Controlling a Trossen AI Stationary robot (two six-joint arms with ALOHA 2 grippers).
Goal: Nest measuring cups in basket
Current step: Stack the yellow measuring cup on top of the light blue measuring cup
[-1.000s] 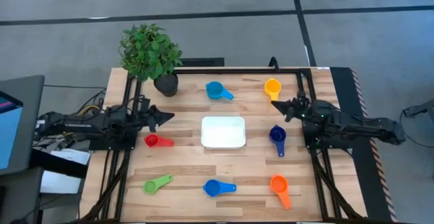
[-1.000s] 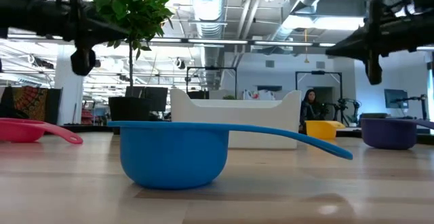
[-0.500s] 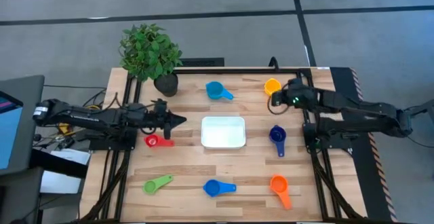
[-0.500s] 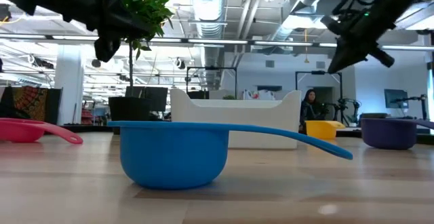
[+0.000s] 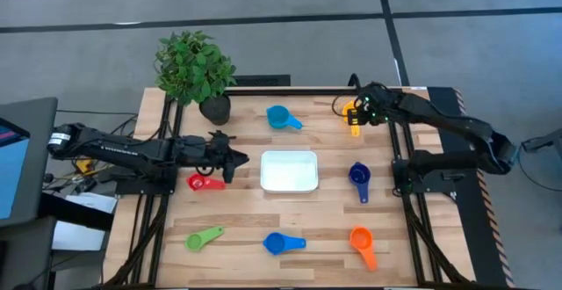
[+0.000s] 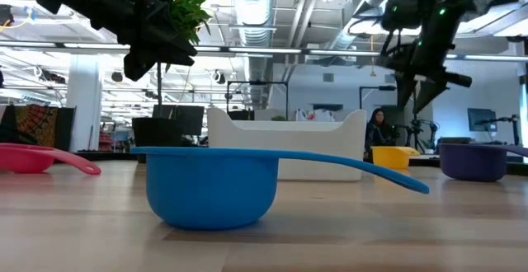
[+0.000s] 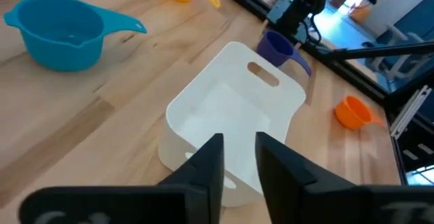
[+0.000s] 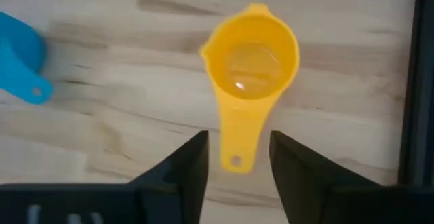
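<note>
The white basket [image 5: 289, 170] sits at mid-table. Around it lie the measuring cups: light blue [image 5: 281, 117], yellow [image 8: 252, 54], navy [image 5: 358, 177], orange [image 5: 362, 240], blue [image 5: 283, 242], green [image 5: 204, 237] and red [image 5: 204, 182]. My left gripper [image 5: 241, 160] hovers just left of the basket, above the red cup, its fingers [image 7: 215, 156] a little apart and holding nothing. My right gripper [image 8: 237, 139] hangs open over the yellow cup, pointing steeply down, one finger on either side of the cup's handle [image 8: 236, 132] and above it.
A potted plant [image 5: 195, 70] stands at the far left corner. Black frame rails [image 5: 399, 149] run along the table's left, right and far edges. Bare wood lies between the basket and the near row of cups.
My left gripper has reached toward the table's right, coming up to the basket's left end. My right gripper has swung toward the far edge and tipped downward, ending over the yellow cup. No cup has moved.
</note>
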